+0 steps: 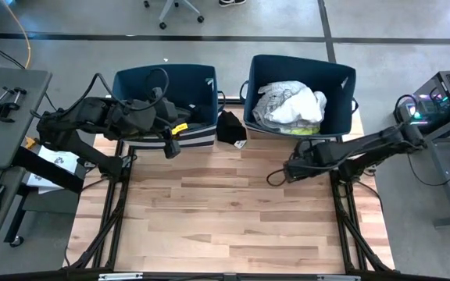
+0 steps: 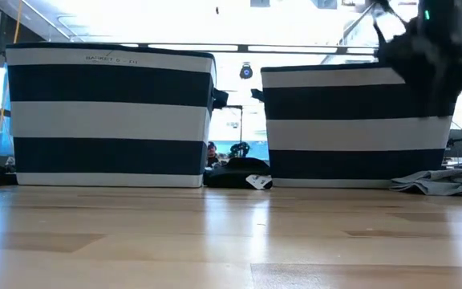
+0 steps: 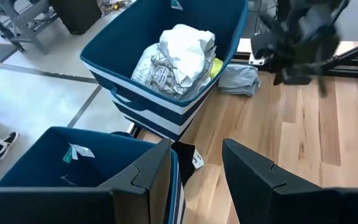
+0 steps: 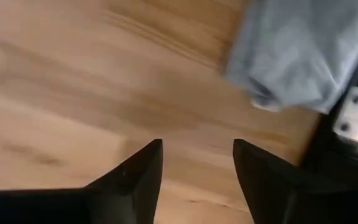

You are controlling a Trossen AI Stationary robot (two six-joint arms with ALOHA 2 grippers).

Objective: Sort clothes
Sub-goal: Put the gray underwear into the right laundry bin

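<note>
Two navy-and-white striped bins stand at the table's far edge. The right bin [image 1: 342,82] holds white and light patterned clothes [image 1: 291,105] and a neon yellow one [image 3: 215,67]. A black garment [image 1: 231,127] lies on the table between the bins and shows in the low view [image 2: 239,172]. A light grey garment [image 4: 297,56] lies flat on the table by the right bin's near right corner [image 3: 240,79]. My left gripper [image 3: 197,177] is open and empty above the left bin's near right corner [image 1: 172,145]. My right gripper [image 4: 197,165] is open and empty above bare wood [image 1: 283,173].
The left bin [image 1: 135,86] shows a dark inside with a small tag [image 3: 76,152]. The wood tabletop [image 1: 233,218] lies in front of the bins. Metal frame rails [image 1: 116,203] run along the table's sides. A desk [image 1: 6,101] stands off the left edge.
</note>
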